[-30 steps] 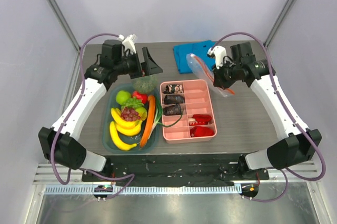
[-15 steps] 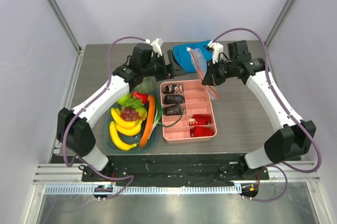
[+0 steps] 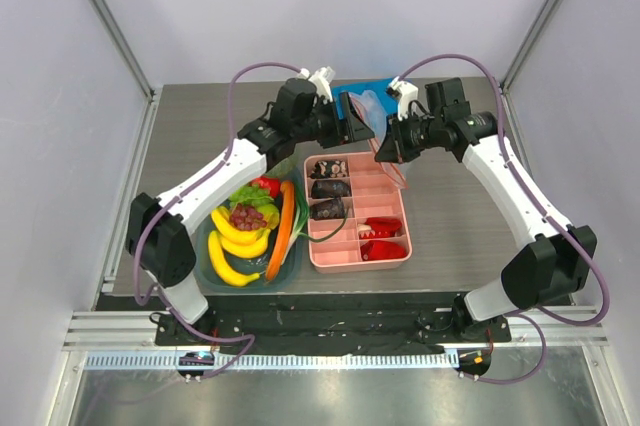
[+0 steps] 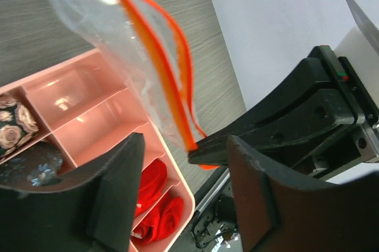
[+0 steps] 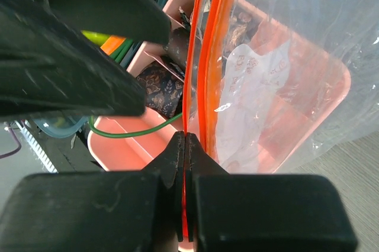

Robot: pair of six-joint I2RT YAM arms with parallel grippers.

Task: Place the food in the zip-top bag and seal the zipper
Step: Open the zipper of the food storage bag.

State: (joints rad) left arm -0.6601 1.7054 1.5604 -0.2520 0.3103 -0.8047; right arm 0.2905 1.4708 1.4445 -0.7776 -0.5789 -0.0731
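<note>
The zip-top bag (image 3: pixel 386 134) hangs over the pink tray, held up by my right gripper (image 3: pixel 384 149). That gripper (image 5: pixel 185 139) is shut on one lip of the orange-red zipper (image 5: pixel 207 57), and the other lip stands just apart, so the mouth gapes. My left gripper (image 3: pixel 357 129) is open beside the bag; in its wrist view its jaws (image 4: pixel 186 145) straddle the lower end of the zipper (image 4: pixel 155 45) without touching. The food lies in the teal tray (image 3: pixel 200 264): grape bunch (image 3: pixel 247 216), red fruit (image 3: pixel 266 184), and green apple (image 3: pixel 240 192) partly under my left arm.
A pink divided tray (image 3: pixel 404 242) under the bag holds dark patterned pieces and red items. Bananas (image 3: pixel 232 264) and an orange carrot (image 3: pixel 281 231) share the teal tray. A blue cloth (image 3: pixel 352 98) lies at the back, behind both grippers.
My left arm has swung right from above the fruit tray to the bag, its jaws narrowing. My right gripper has carried the bag left over the pink tray.
</note>
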